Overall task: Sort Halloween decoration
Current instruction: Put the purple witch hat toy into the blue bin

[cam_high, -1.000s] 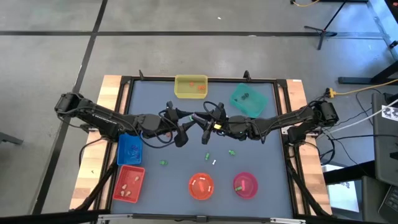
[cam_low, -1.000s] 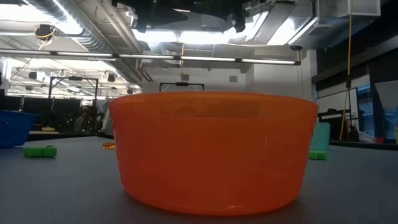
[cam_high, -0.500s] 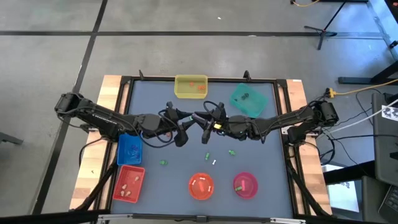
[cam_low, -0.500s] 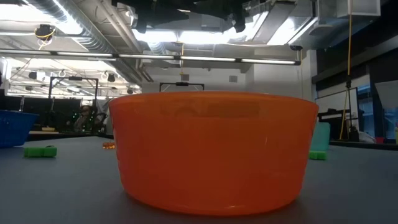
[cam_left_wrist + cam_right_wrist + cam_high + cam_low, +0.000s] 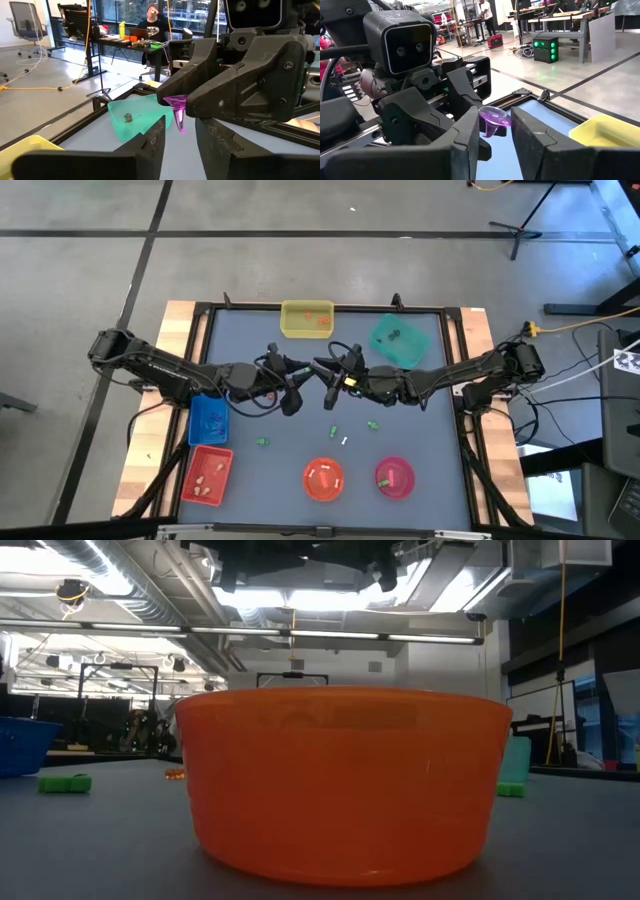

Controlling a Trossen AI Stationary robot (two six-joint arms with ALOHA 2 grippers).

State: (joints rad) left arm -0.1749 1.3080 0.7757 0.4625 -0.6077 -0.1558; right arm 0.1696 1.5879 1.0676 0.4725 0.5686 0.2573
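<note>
Both arms meet above the middle of the table, fingertips facing each other. My right gripper [image 5: 338,376] [image 5: 495,114] is shut on a tiny purple cone-shaped trinket [image 5: 176,104] [image 5: 492,120]. My left gripper [image 5: 300,377] [image 5: 180,122] is open, its fingers standing on either side of the cone's pointed end with gaps showing. Loose trinkets lie on the table nearer the front: green ones [image 5: 262,441] [image 5: 334,430] [image 5: 372,423] and a white one [image 5: 344,441]. My right gripper pinches the purple trinket by its wide end [image 5: 174,101] between its two fingers [image 5: 235,95]. It comes in level from the table's right. The trinket is lifted clear of the table, and its pointed end [image 5: 180,127] hangs down.
Yellow tray [image 5: 307,318] and teal tray [image 5: 400,340] sit at the far edge, blue tray [image 5: 208,418] and red tray [image 5: 208,475] at the left. Orange bowl [image 5: 324,479] [image 5: 340,780] and pink bowl [image 5: 394,476] stand near the front. A person sits in the room beyond.
</note>
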